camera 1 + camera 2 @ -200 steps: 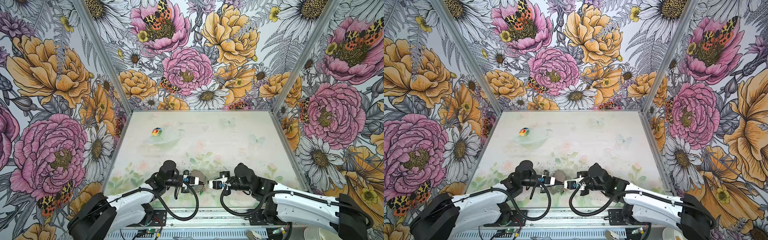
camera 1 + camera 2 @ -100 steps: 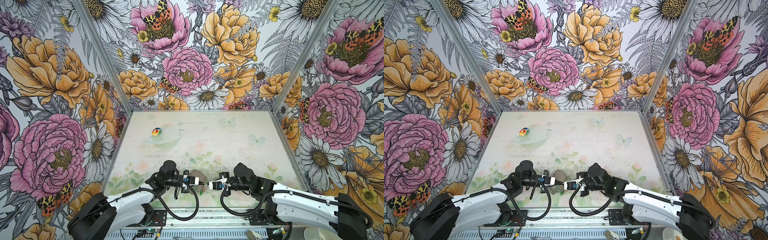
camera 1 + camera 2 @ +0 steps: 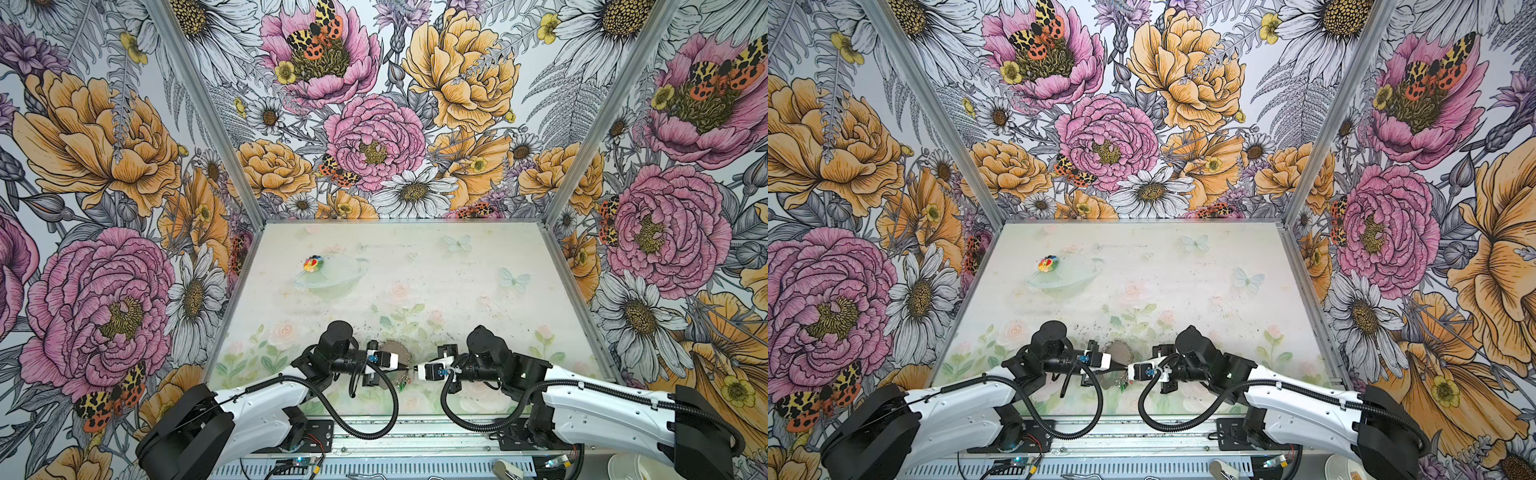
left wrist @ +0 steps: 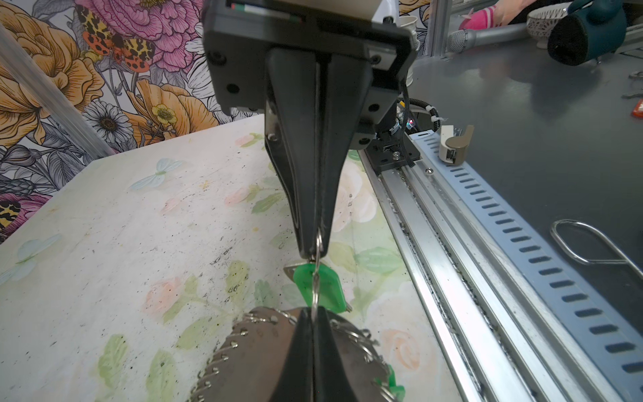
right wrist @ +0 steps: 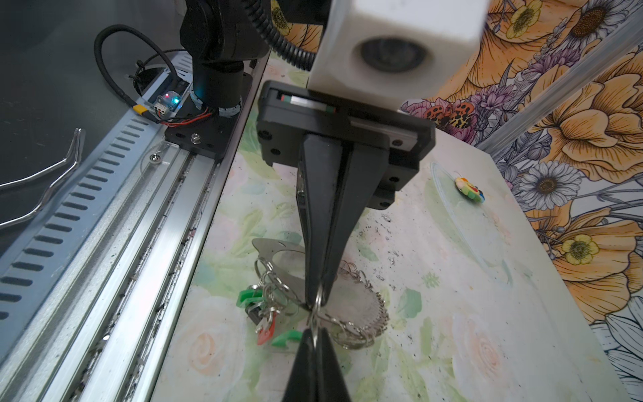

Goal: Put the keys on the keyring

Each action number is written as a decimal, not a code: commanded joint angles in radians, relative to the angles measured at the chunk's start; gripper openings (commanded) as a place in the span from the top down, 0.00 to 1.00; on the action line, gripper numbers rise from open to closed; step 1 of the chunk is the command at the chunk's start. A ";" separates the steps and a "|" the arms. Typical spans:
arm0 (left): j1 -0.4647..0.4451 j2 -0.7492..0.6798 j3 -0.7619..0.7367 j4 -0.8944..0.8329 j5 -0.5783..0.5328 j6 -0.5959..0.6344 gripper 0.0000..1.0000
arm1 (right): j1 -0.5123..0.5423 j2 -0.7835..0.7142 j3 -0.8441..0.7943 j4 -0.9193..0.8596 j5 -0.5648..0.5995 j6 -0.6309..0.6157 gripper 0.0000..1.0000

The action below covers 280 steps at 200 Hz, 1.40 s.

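Top views, both: left hand (image 3: 405, 367) and right hand (image 3: 415, 369) meet tip to tip above the desk (image 3: 415, 282), each pressed together. Keyring (image 3: 398, 350) shows just beyond the tips, keys (image 3: 402, 386) just short of them.
Left wrist: both hands pinch one wire loop (image 4: 316, 278); one of the keys, green-headed, sits right behind it.
Right wrist: keyring lies beneath the left hand, keys beside the tips.

The keyring (image 3: 394, 350) lies on the table (image 3: 457, 282) near the front edge, and the keys (image 3: 402, 386) lie just before it. The left gripper (image 3: 405, 367) is at its left and the right gripper (image 3: 415, 369) at its right, with a small ring (image 4: 315, 278) between their tips. A round toy (image 3: 312, 263) lies well behind it, to the left.
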 commanded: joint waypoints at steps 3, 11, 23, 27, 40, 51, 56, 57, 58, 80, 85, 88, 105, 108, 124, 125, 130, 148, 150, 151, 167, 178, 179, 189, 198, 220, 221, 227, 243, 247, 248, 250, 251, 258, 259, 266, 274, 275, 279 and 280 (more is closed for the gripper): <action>0.004 0.002 0.037 0.027 0.011 -0.030 1.00 | 0.015 0.012 0.020 0.019 -0.045 0.007 1.00; 0.004 0.003 0.038 0.027 0.011 -0.033 1.00 | 0.015 0.016 0.020 0.022 -0.044 0.008 1.00; 0.004 0.004 0.040 0.028 0.012 -0.038 1.00 | 0.017 0.025 0.022 0.030 -0.046 0.006 1.00; 0.004 0.006 0.040 0.027 0.011 -0.039 1.00 | 0.020 0.028 0.023 0.033 -0.046 0.007 1.00; 0.004 0.011 0.042 0.028 0.014 -0.043 1.00 | 0.025 0.031 0.023 0.039 -0.047 0.007 1.00; 0.004 0.015 0.044 0.024 0.013 -0.046 1.00 | 0.025 0.033 0.023 0.041 -0.042 0.005 1.00; 0.004 0.017 0.045 0.023 0.013 -0.045 1.00 | 0.026 0.034 0.022 0.040 -0.040 0.004 1.00; 0.004 0.017 0.046 0.023 0.013 -0.046 1.00 | 0.025 0.034 0.022 0.041 -0.040 0.004 1.00; 0.004 0.018 0.046 0.024 0.014 -0.047 1.00 | 0.026 0.034 0.022 0.041 -0.039 0.004 1.00; 0.004 0.025 0.051 0.023 0.019 -0.052 1.00 | 0.033 0.037 0.024 0.043 -0.033 -0.001 1.00; 0.004 0.027 0.053 0.023 0.017 -0.055 1.00 | 0.035 0.038 0.025 0.044 -0.025 -0.003 1.00; 0.004 0.026 0.053 0.020 0.018 -0.055 1.00 | 0.036 0.038 0.024 0.046 -0.022 -0.003 1.00; 0.004 0.027 0.056 0.019 0.018 -0.060 1.00 | 0.042 0.041 0.022 0.049 -0.005 -0.011 1.00; 0.004 0.028 0.056 0.018 0.018 -0.060 1.00 | 0.043 0.044 0.022 0.050 -0.003 -0.010 1.00; 0.003 0.026 0.056 0.018 0.021 -0.056 1.00 | 0.044 0.053 0.025 0.049 0.012 -0.014 1.00; 0.003 0.026 0.056 0.018 0.022 -0.056 1.00 | 0.044 0.054 0.026 0.049 0.011 -0.014 1.00; 0.003 0.025 0.054 0.018 0.023 -0.055 1.00 | 0.044 0.058 0.027 0.049 0.017 -0.013 1.00; 0.002 0.024 0.050 0.017 0.038 -0.041 1.00 | 0.045 0.066 0.034 0.042 0.032 -0.016 1.00; 0.001 0.024 0.050 0.017 0.040 -0.039 1.00 | 0.045 0.066 0.034 0.041 0.032 -0.018 1.00; 0.001 0.023 0.050 0.017 0.043 -0.039 1.00 | 0.043 0.066 0.034 0.040 0.033 -0.019 1.00; -0.001 0.024 0.051 0.011 0.075 -0.029 1.00 | 0.030 0.061 0.034 0.026 0.013 -0.023 1.00; -0.008 0.024 0.052 0.004 0.078 -0.023 1.00 | 0.015 0.055 0.037 0.010 -0.015 -0.024 1.00; -0.009 0.025 0.053 0.003 0.079 -0.022 1.00 | 0.015 0.054 0.038 0.008 -0.016 -0.023 1.00; -0.015 0.023 0.057 -0.018 0.080 -0.006 1.00 | 0.002 0.046 0.041 -0.007 -0.035 -0.022 1.00; -0.020 0.023 0.062 -0.038 0.086 0.008 1.00 | -0.012 0.035 0.043 -0.017 -0.052 -0.021 1.00; -0.031 0.029 0.065 -0.053 0.095 0.027 1.00 | -0.039 0.028 0.053 -0.043 -0.095 -0.022 1.00; -0.032 0.028 0.065 -0.053 0.095 0.028 1.00 | -0.040 0.029 0.053 -0.044 -0.098 -0.023 1.00; -0.034 0.027 0.068 -0.063 0.097 0.034 1.00 | -0.044 0.035 0.058 -0.052 -0.108 -0.027 1.00; -0.042 0.020 0.071 -0.083 0.098 0.049 1.00 | -0.051 0.048 0.062 -0.059 -0.124 -0.035 1.00; -0.044 0.019 0.071 -0.087 0.100 0.051 1.00 | -0.053 0.050 0.062 -0.059 -0.126 -0.038 1.00; -0.044 0.019 0.072 -0.088 0.101 0.052 1.00 | -0.053 0.050 0.062 -0.059 -0.127 -0.039 1.00; -0.045 0.019 0.072 -0.090 0.101 0.053 1.00 | -0.053 0.051 0.062 -0.060 -0.127 -0.041 1.00; -0.046 0.019 0.072 -0.090 0.103 0.053 1.00 | -0.054 0.052 0.062 -0.061 -0.128 -0.041 1.00; -0.049 0.021 0.075 -0.098 0.107 0.057 1.00 | -0.056 0.052 0.063 -0.061 -0.128 -0.047 1.00; -0.050 0.021 0.077 -0.100 0.108 0.058 1.00 | -0.057 0.053 0.063 -0.061 -0.127 -0.047 1.00; -0.057 0.025 0.082 -0.112 0.111 0.064 1.00 | -0.059 0.053 0.063 -0.063 -0.127 -0.053 1.00; -0.068 0.030 0.090 -0.126 0.110 0.074 1.00 | -0.065 0.051 0.064 -0.063 -0.128 -0.059 1.00; -0.069 0.032 0.090 -0.128 0.109 0.075 1.00 | -0.066 0.050 0.064 -0.063 -0.128 -0.058 1.00; -0.075 0.034 0.093 -0.136 0.106 0.078 1.00 | -0.070 0.050 0.065 -0.064 -0.128 -0.061 1.00; -0.075 0.035 0.094 -0.137 0.106 0.080 1.00 | -0.070 0.050 0.065 -0.064 -0.129 -0.062 1.00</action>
